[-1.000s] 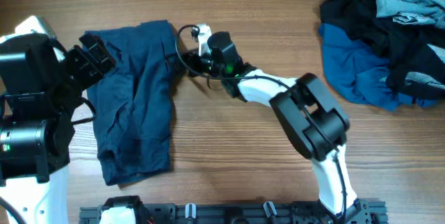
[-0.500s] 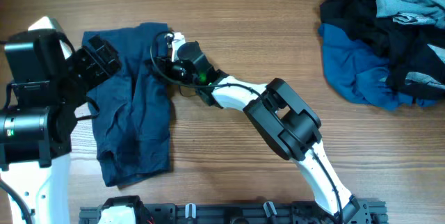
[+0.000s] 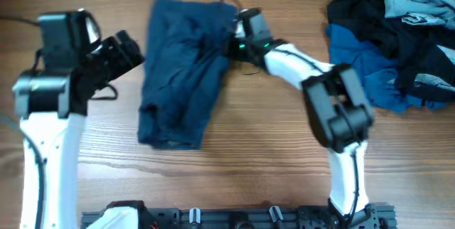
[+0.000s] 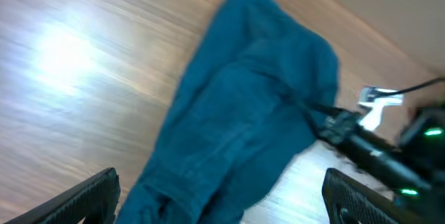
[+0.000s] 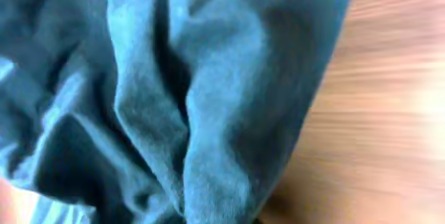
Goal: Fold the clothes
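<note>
The dark navy-blue shorts [image 3: 181, 72] lie crumpled on the wooden table, left of centre, running from the far side toward the front. My right gripper [image 3: 229, 45] is shut on their upper right edge. In the right wrist view the shorts' fabric [image 5: 208, 99] fills most of the frame and hides the fingers. My left gripper [image 3: 134, 50] hovers just left of the shorts, open and holding nothing. In the left wrist view its fingertips [image 4: 90, 196] stand wide apart with the shorts [image 4: 243, 126] ahead between them. More clothes [image 3: 391, 40] are piled at the far right.
The pile at the far right mixes mid-blue, black and pale denim pieces. A black rail [image 3: 234, 217] runs along the table's front edge. Bare wood [image 3: 270, 136] shows between the shorts and the pile.
My right gripper has shut on the shorts' edge and dragged them to the right. The left arm has followed to the right, staying open beside them.
</note>
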Robot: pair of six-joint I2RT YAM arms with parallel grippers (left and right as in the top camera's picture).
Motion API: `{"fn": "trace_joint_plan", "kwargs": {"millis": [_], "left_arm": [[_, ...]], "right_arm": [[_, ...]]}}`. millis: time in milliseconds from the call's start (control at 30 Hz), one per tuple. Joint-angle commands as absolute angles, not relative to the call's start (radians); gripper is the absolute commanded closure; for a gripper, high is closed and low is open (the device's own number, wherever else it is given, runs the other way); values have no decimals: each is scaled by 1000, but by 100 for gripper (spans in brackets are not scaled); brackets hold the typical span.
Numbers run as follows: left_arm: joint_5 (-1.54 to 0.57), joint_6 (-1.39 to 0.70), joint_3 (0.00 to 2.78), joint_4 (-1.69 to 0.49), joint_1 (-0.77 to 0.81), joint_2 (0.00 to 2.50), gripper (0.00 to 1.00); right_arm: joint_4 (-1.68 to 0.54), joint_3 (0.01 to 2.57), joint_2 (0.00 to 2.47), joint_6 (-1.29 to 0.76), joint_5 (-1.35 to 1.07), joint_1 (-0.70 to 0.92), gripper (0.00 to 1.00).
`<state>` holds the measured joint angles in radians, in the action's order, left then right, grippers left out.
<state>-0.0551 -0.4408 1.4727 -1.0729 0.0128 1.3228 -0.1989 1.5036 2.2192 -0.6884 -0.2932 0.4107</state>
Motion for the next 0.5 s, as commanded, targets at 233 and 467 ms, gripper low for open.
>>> {"fn": "trace_joint_plan", "kwargs": {"millis": [233, 467], "left_arm": [[-78, -456, 1478, -1028, 257, 1481, 6], [-101, -452, 1478, -1022, 218, 1439, 4]], "right_arm": [[-794, 1505, 2022, -842, -220, 294, 96], [-855, 1498, 2002, -908, -274, 292, 95]]}}
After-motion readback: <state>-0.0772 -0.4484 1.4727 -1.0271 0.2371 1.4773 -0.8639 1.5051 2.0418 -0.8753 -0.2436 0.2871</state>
